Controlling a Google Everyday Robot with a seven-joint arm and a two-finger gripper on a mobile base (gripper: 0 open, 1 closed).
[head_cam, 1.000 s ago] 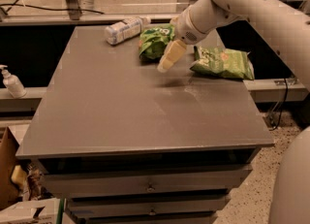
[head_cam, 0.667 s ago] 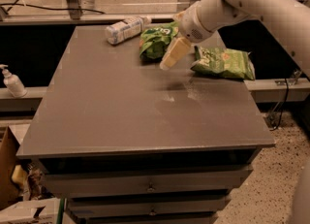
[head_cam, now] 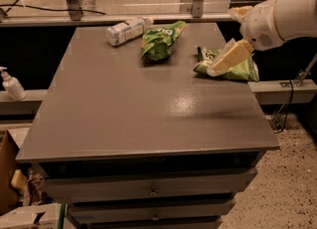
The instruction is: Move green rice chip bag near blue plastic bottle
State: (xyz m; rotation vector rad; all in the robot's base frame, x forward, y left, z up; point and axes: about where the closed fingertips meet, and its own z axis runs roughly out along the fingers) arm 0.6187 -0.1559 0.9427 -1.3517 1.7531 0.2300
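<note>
Green rice chip bag (head_cam: 161,39) beside blue plastic bottle (head_cam: 126,29), hand (head_cam: 230,57) above paler bag (head_cam: 240,71) (grip unclear)

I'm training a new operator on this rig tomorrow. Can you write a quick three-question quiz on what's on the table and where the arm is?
1. True or false: the pincer is holding the green rice chip bag.
2. What lies closest to the green rice chip bag? A) the blue plastic bottle B) a mug C) a bowl
3. Fill in: the pincer hovers over the paler green bag at the ___ side of the table, as seen in the camera view.

Key: 1 false, it is over the paler green bag, apart from the rice chip bag. 2 A. 3 right.
</note>
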